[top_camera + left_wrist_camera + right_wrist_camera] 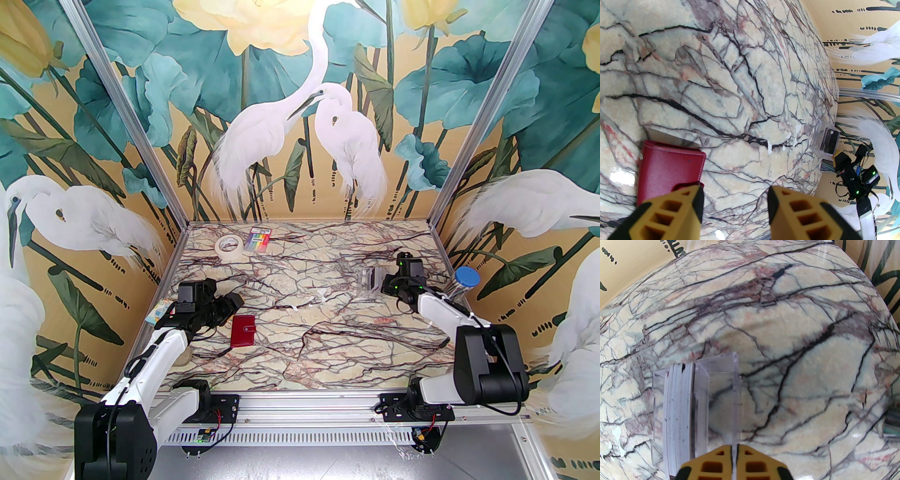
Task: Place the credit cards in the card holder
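Lying closed, card holder (243, 331) runs near-to-far; right fingers (712, 466) pinch clear case (721, 380).

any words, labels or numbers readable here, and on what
No text is readable.
Rainbow-striped packet: print along its top edge, too small.
Tape roll: faint marks inside the core, blurred.
Card holder, clear case: no lettering seen.

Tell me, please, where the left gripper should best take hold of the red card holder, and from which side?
Probably from above, with the jaws spanning its narrow width, one finger on each long edge. The card holder lies flat and closed on the table, so it is too thin for a side approach. The open left gripper hangs just beside it.
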Controlling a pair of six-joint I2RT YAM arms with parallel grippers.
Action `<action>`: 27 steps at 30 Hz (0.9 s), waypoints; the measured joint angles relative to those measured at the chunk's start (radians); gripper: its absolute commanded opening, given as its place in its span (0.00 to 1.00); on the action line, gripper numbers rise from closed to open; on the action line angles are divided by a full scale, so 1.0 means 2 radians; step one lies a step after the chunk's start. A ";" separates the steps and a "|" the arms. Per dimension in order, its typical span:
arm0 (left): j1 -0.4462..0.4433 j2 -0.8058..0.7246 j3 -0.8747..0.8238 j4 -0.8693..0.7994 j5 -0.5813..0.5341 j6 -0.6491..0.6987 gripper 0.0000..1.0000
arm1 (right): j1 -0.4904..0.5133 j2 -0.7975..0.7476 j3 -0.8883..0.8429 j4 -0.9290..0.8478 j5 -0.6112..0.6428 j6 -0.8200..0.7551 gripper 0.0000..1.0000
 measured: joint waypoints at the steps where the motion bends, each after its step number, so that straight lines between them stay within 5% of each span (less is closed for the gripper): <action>1: 0.000 0.000 0.000 0.000 0.000 0.000 0.51 | -0.001 0.002 0.002 -0.001 -0.005 -0.004 0.00; 27: 0.000 0.029 0.000 0.009 0.000 0.004 0.54 | -0.003 0.055 0.061 -0.036 -0.046 -0.080 0.05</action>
